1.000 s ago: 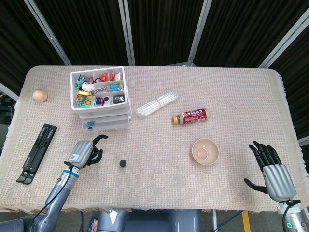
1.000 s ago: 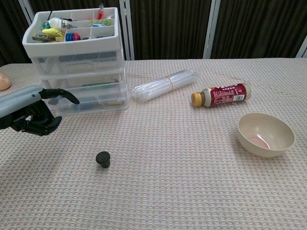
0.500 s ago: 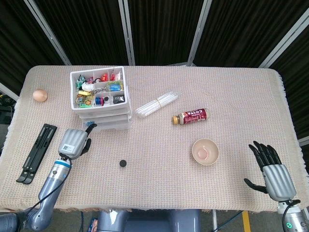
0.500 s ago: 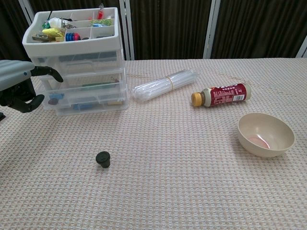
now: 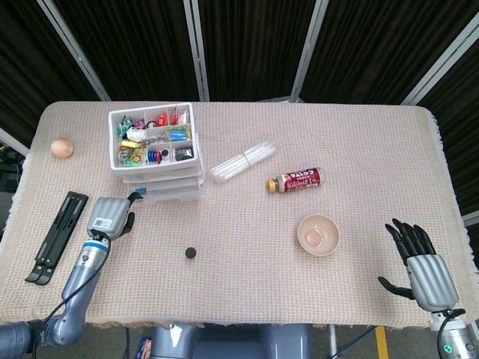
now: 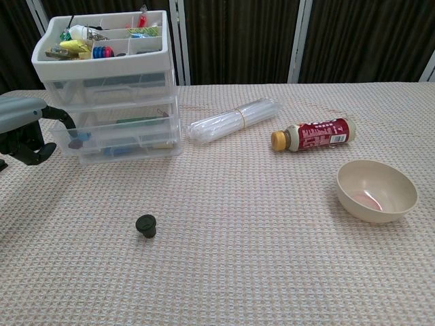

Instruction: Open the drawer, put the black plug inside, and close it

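The small black plug lies on the cloth in front of the white drawer unit, whose top tray holds small coloured items. My left hand is at the unit's left front corner, well left of the plug. Its fingers are curled, and one finger hooks the left end of a lower drawer, which looks barely pulled out. At the table's front right edge my right hand holds nothing, its fingers spread; the chest view does not show it.
A bundle of clear tubes, a lying bottle and a beige bowl are right of the unit. An egg sits at the far left, and a black folded stand lies beside my left forearm.
My left hand has moved from beside the plug back and left to the drawer unit's corner, its finger now hooked on a lower drawer. The plug and the right hand have not moved.
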`<act>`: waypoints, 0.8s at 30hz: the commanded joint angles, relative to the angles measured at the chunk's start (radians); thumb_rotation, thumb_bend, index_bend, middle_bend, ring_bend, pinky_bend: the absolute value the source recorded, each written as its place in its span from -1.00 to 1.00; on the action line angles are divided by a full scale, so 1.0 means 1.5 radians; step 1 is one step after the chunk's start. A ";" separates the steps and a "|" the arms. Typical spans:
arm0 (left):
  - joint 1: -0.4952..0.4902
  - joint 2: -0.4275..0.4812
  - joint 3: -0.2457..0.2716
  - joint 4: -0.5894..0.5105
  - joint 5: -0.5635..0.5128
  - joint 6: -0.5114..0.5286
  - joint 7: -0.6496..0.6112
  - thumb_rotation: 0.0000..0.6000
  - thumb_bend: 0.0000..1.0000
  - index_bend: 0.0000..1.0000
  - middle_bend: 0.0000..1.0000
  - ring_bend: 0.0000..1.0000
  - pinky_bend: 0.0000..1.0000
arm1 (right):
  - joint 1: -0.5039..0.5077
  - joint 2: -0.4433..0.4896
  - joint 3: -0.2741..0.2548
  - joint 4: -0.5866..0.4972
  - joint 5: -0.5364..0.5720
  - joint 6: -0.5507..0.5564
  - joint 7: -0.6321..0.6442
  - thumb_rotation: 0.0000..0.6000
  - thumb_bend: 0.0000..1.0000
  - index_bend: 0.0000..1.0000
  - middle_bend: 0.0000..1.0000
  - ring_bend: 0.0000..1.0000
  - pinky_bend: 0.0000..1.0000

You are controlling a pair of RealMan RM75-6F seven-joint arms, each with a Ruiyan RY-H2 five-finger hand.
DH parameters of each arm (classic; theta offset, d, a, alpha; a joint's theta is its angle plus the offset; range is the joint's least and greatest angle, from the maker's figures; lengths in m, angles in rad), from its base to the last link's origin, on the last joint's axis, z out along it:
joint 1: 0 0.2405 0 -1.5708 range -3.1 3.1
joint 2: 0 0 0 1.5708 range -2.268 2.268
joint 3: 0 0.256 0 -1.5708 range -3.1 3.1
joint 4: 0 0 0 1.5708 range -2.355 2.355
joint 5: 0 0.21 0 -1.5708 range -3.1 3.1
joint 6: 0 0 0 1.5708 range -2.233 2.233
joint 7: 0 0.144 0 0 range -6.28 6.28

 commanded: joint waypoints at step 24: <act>0.025 0.080 0.072 -0.126 0.028 0.034 -0.027 1.00 0.23 -0.47 0.97 0.79 0.59 | -0.001 -0.001 0.000 -0.002 0.000 0.000 -0.004 1.00 -0.84 -0.96 -1.00 -1.00 -1.00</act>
